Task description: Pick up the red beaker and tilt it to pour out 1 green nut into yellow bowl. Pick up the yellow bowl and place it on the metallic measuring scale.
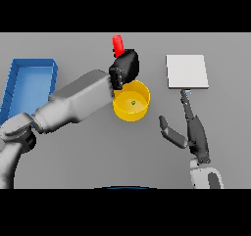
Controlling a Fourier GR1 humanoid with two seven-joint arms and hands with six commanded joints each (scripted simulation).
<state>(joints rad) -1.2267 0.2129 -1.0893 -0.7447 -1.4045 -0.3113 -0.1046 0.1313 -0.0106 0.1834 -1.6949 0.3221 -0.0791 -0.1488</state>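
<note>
Head view. Grey tabletop (98, 161).

Left hand (125, 67) reaches in from the lower left, arm crossing diagonally toward the centre. Its fingers are curled round the red beaker (117, 45); only the beaker's upper part shows, sticking up above the hand at the far side, leaning slightly left. Hand and beaker sit just beyond the far-left rim of the bowl, hand overlapping that rim in this view.

Yellow bowl (131, 111) stands upright on the tabletop near the centre. One small green nut (132, 102) lies inside, on the bowl's floor.

Scale (186, 71): a flat pale square plate, far right of the bowl, well apart from it, nothing on it.

Right hand (193, 132) comes up from the lower right edge. Fingers straight and stretched forward, tips near the scale's near edge, thumb spread out to the left. It holds nothing. It lies between bowl and scale, clear of the bowl.

Blue bin (14, 88) at the far left edge, open-topped, partly covered by the left arm.
</note>
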